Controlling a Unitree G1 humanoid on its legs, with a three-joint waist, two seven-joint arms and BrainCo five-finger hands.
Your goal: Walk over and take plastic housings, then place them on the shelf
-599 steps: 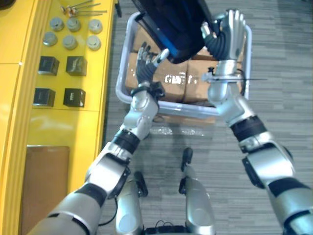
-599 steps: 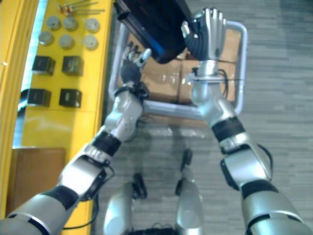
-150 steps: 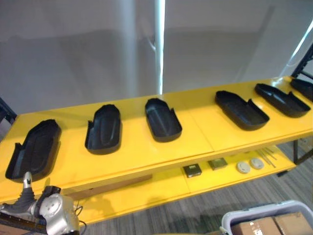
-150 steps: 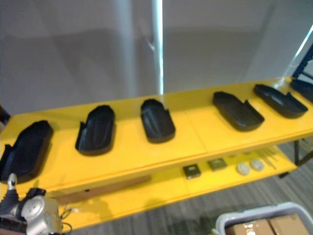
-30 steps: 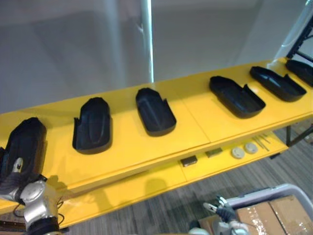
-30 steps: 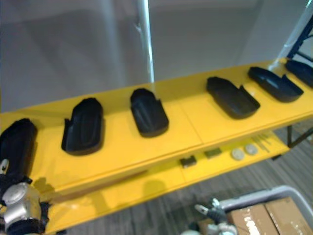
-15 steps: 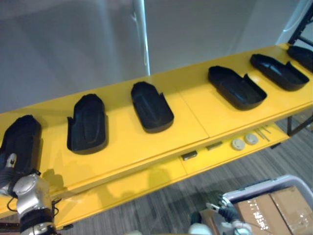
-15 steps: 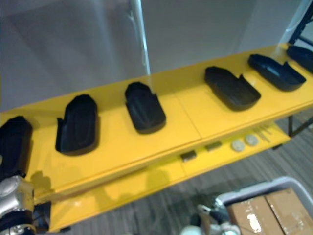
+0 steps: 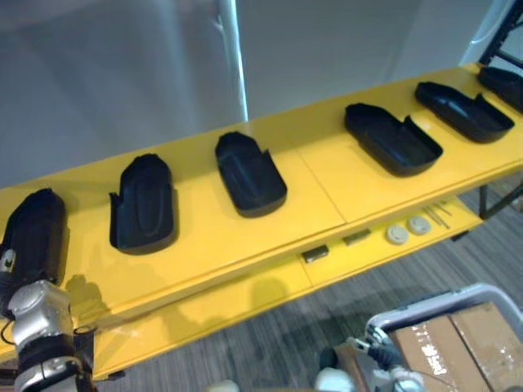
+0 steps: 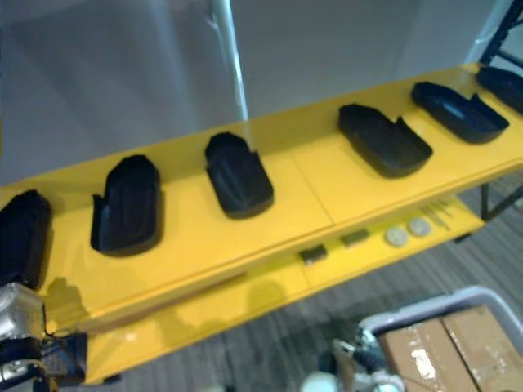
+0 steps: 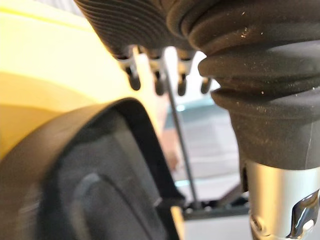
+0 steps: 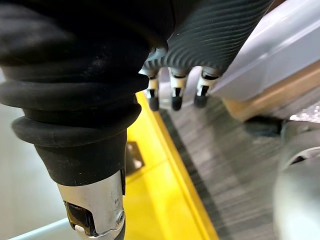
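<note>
1. The left robot hand [image 11: 159, 82] hangs with its fingers loosely spread and empty, close over the rim of a black moulded plastic housing [image 11: 85, 190] and not curled round it.
2. That housing lies on the long yellow shelf [image 9: 319, 184].
3. Five more such housings run off to that hand's right, apart from one another, from the nearest housing [image 9: 143, 204] to the farthest housing [image 9: 502, 82].
4. The right robot hand [image 12: 175, 97] hangs relaxed, fingers fully open, holding nothing.
5. Just beside it stands a grey plastic bin [image 9: 425, 306] of brown cardboard boxes [image 9: 458, 343].
6. Beyond the right robot hand, the shelf's lower level carries two round grey discs [image 9: 397, 235] and small dark blocks [image 9: 315, 254].
</note>
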